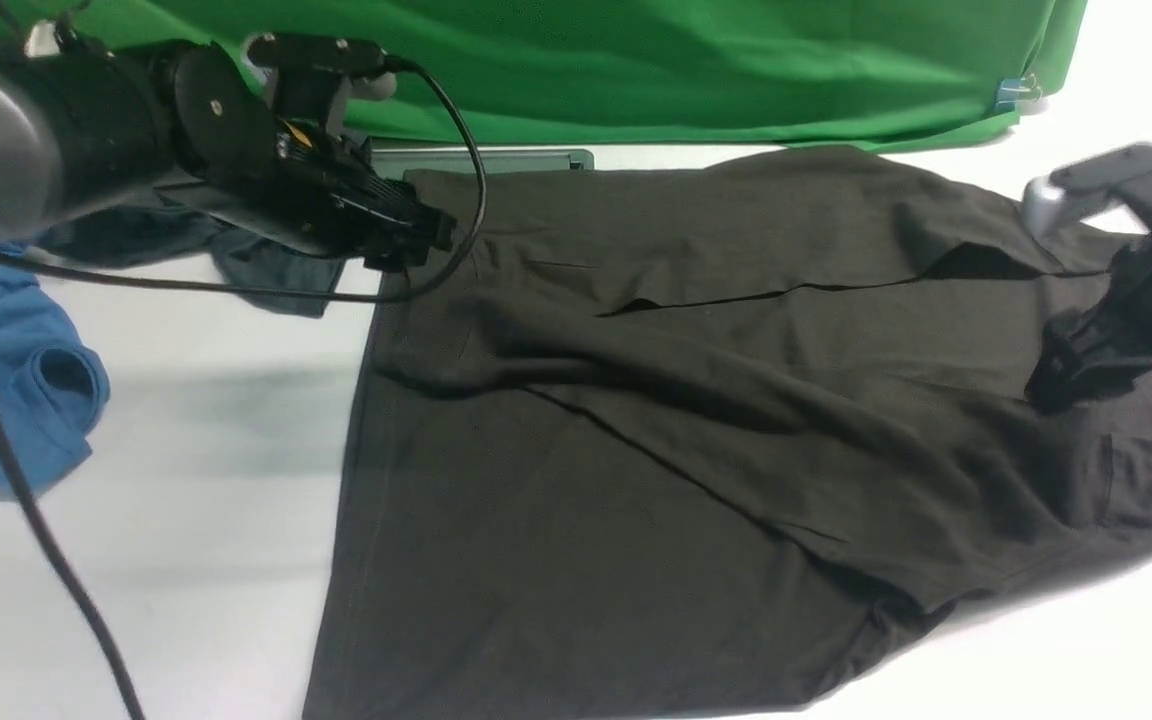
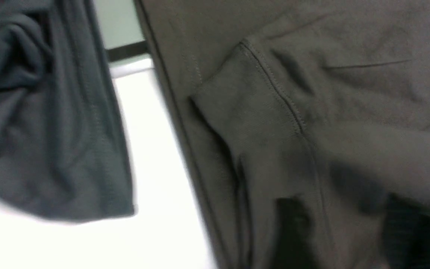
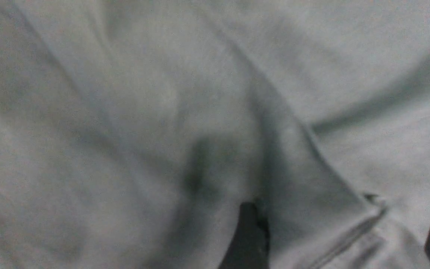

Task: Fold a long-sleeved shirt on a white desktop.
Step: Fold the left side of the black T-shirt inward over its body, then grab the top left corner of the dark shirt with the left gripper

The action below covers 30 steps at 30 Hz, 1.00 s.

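Raising the left claw (image 1: pixel 416 245) at 10 o'clock and the right claw (image 1: pixel 1061 375) at 3 o'clock straight up looks wisest, so the laid sleeve (image 1: pixel 636 385) is not dragged askew. Both stand parted over the cloth, gripping nothing. The long-sleeved shirt (image 1: pixel 586 560) lies spread from the white surface's (image 1: pixel 216 480) centre to 3 o'clock, that sleeve slanting across its body; its ridges want smoothing before another fold.

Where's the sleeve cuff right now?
Front view: the sleeve cuff lies on the long-sleeved shirt beside its hem, on the robot's left, just nearer than the left gripper.
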Motion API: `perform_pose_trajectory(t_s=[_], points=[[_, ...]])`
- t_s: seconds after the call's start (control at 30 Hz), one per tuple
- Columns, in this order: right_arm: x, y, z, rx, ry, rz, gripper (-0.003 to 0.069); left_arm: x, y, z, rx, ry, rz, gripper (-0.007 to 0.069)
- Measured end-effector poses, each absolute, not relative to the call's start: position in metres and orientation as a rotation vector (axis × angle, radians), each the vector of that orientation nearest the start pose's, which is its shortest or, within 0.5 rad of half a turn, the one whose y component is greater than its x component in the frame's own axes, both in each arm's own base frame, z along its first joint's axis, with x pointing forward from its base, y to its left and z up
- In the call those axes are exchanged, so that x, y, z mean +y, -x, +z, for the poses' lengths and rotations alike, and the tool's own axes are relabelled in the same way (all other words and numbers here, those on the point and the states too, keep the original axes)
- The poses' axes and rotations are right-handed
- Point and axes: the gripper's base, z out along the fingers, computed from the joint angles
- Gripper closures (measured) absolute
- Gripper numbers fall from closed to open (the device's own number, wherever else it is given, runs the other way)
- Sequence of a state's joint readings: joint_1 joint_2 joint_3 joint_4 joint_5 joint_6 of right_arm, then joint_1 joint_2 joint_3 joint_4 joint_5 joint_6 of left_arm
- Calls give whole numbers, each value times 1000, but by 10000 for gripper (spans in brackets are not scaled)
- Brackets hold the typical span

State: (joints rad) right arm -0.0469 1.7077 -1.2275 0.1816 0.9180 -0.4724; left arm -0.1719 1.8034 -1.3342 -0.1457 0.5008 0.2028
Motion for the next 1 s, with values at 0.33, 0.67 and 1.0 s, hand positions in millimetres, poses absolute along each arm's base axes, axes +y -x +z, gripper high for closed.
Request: perform_pose_trajectory(t_s=[0.33, 0.67, 1.0], points=[[4, -293, 258, 2657, 340, 85, 218, -66, -337, 281, 2561, -285, -216, -69], [10, -275, 225, 2704, 267, 120, 613, -66, -343, 239, 2598, -108, -422, -15], [57, -269, 226, 2681, 530, 177, 604, -40, -442, 232, 2610, 81, -569, 139]])
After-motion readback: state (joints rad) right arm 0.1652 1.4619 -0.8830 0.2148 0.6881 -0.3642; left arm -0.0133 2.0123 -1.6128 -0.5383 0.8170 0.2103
